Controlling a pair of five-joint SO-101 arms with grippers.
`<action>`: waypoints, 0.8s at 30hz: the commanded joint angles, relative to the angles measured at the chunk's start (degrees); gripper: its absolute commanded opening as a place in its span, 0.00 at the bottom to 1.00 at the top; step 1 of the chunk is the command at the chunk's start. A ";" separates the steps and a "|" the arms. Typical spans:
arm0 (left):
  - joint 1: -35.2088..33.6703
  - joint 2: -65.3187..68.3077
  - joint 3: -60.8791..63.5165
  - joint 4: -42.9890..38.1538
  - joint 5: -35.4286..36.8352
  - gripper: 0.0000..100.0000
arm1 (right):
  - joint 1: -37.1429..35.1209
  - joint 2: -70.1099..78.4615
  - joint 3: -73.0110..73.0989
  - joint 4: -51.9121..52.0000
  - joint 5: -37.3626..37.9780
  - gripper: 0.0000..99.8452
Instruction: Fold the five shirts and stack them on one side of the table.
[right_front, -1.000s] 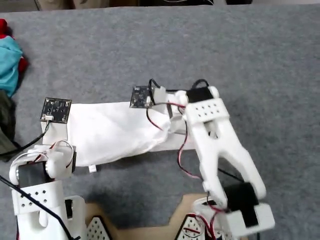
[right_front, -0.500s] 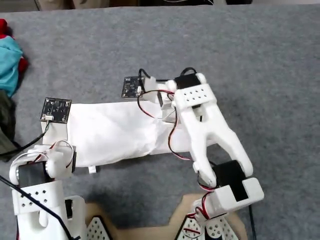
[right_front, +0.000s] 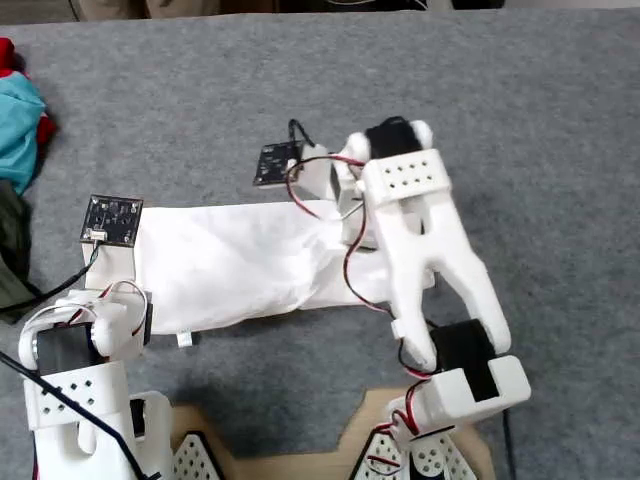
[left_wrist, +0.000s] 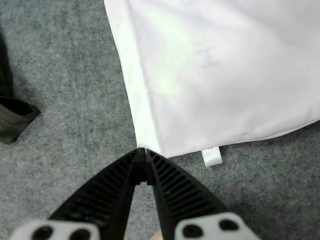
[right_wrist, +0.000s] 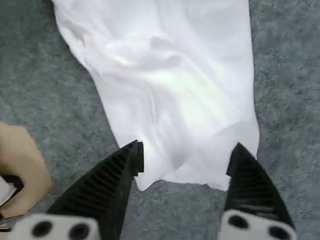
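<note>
A white shirt (right_front: 230, 265), folded into a long strip, lies across the near middle of the grey table (right_front: 520, 120). My left gripper (left_wrist: 145, 156) sits at the strip's left end, shut with its tips pinching the hem corner of the white shirt (left_wrist: 210, 75). My right gripper (right_wrist: 186, 162) hangs open over the other end of the white shirt (right_wrist: 170, 85), one finger on each side of the strip and nothing held. In the high view the right gripper (right_front: 343, 215) is above the strip's right part.
A pile of teal and red clothes (right_front: 20, 120) and a dark garment (right_front: 10, 250) lie at the table's left edge. The dark garment (left_wrist: 12, 112) lies near my left gripper. Cardboard (right_front: 300, 455) edges the table's front between the arm bases. The far and right table areas are bare.
The right arm swung left, then drew back toward the table's far side, and the shirt's bunched fold looks about the same. The left arm has not moved.
</note>
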 joint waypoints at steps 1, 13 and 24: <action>-0.53 -0.48 -0.53 0.09 -0.44 0.02 | 2.24 -2.07 -2.68 3.78 0.44 0.06; -0.18 -0.48 -0.35 0.09 -0.44 0.02 | -1.27 -12.88 22.37 -7.47 -0.09 0.06; -0.35 -0.48 -0.35 0.09 -0.44 0.02 | -4.00 6.55 11.56 -18.99 -9.14 0.03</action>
